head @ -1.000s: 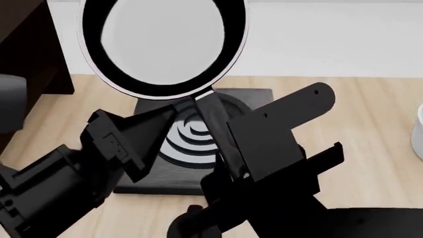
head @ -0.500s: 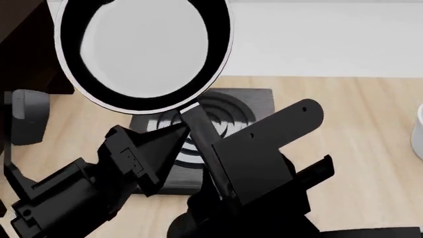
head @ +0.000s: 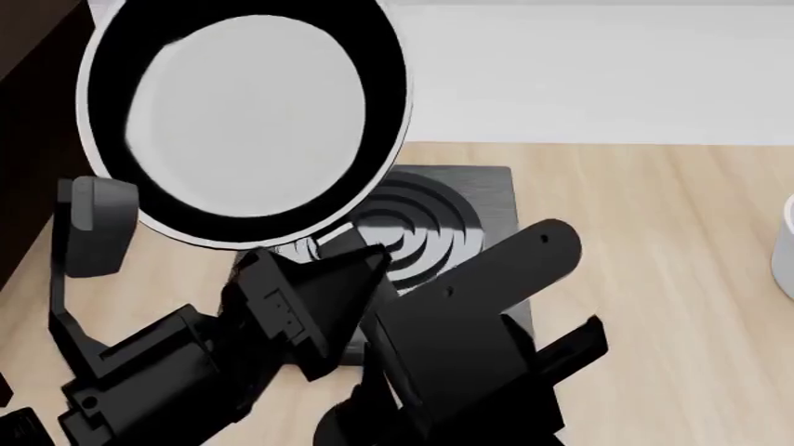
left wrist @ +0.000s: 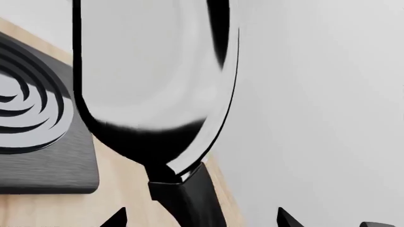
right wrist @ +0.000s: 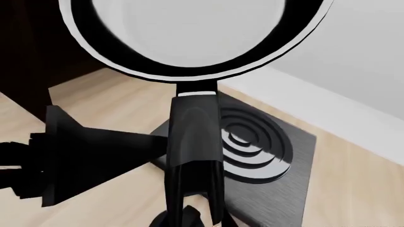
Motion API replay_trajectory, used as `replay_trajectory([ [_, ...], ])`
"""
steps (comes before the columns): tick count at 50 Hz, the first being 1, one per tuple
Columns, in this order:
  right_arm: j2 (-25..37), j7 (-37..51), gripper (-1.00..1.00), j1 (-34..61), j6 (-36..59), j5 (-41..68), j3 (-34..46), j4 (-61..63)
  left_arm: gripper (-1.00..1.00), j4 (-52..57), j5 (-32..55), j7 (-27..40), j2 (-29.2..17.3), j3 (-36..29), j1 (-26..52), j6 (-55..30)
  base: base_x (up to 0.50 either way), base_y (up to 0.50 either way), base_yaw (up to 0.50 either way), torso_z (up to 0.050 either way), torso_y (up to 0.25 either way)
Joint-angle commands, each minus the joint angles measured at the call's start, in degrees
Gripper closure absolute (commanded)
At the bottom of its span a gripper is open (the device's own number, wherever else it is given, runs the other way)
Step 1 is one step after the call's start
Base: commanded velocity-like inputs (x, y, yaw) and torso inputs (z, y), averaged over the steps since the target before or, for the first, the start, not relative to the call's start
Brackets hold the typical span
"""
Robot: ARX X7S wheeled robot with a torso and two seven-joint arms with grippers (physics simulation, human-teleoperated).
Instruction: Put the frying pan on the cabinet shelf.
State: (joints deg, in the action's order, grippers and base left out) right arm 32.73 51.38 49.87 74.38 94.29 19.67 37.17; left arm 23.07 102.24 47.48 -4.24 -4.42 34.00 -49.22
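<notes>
The frying pan (head: 248, 121) is held up in the air, tilted so its glossy grey-white inside faces the head camera; it also shows in the left wrist view (left wrist: 145, 71) and the right wrist view (right wrist: 189, 28). My right gripper (head: 397, 325) is shut on the end of its long black handle (right wrist: 192, 137). My left gripper (head: 353, 269) is open, its fingertips (left wrist: 120, 218) spread wide on either side of the handle near the pan. The dark brown cabinet (head: 37, 93) stands at the left, just beside the pan's rim, and shows in the right wrist view (right wrist: 31, 47).
A square black burner plate (head: 466, 200) with concentric rings lies on the light wooden counter (head: 645, 232) below the pan. A white bowl (head: 787, 246) sits at the right edge. A white wall (head: 596, 74) runs behind the counter.
The pan has moved left and slightly down toward the cabinet, still held by my right gripper. My right arm has shifted left with it.
</notes>
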Motion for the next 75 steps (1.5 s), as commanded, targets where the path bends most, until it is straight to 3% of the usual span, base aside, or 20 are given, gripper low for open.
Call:
replay_trajectory([
  [1, 0.13, -2.84, 1.0, -0.49, -0.35, -4.07, -1.23, 1.45, -1.0, -1.6, -1.13, -1.86, 0.3, -2.13, 0.11, 1.19, 0.0, 0.0, 0.0, 0.0, 0.0],
  [40, 1.62, -2.9, 1.0, -3.86, -2.82, -4.56, -0.55, 3.51, -1.0, -3.7, -3.04, -3.46, -0.81, -4.54, -0.15, 7.63, 0.0, 0.0, 0.0, 0.001, 0.002],
  [41, 1.65, -3.24, 1.0, -4.08, -2.99, -4.78, -0.61, 3.51, 1.0, -3.55, -3.02, -3.34, -0.87, -4.57, -0.13, 7.77, 0.0, 0.0, 0.0, 0.0, 0.0],
  [70, 2.27, -2.83, 1.0, -4.7, -4.78, -3.14, -0.34, 4.34, 1.0, -3.18, -3.8, -2.71, -2.65, -5.17, 2.04, 11.28, 0.0, 0.0, 0.0, 0.0, 0.002],
  [71, 2.4, -2.3, -1.0, -4.6, -4.62, -2.83, -0.16, 4.36, 1.0, -3.28, -3.9, -2.81, -2.84, -5.15, 2.3, 11.31, 0.0, 0.0, 0.0, 0.0, 0.0],
  [75, 2.87, -2.02, -1.0, -4.29, -3.81, -2.45, 0.69, 4.87, 1.0, -4.13, -3.94, -2.84, -3.55, -4.94, 3.51, 11.5, 0.0, 0.0, 0.0, 0.0, 0.003],
])
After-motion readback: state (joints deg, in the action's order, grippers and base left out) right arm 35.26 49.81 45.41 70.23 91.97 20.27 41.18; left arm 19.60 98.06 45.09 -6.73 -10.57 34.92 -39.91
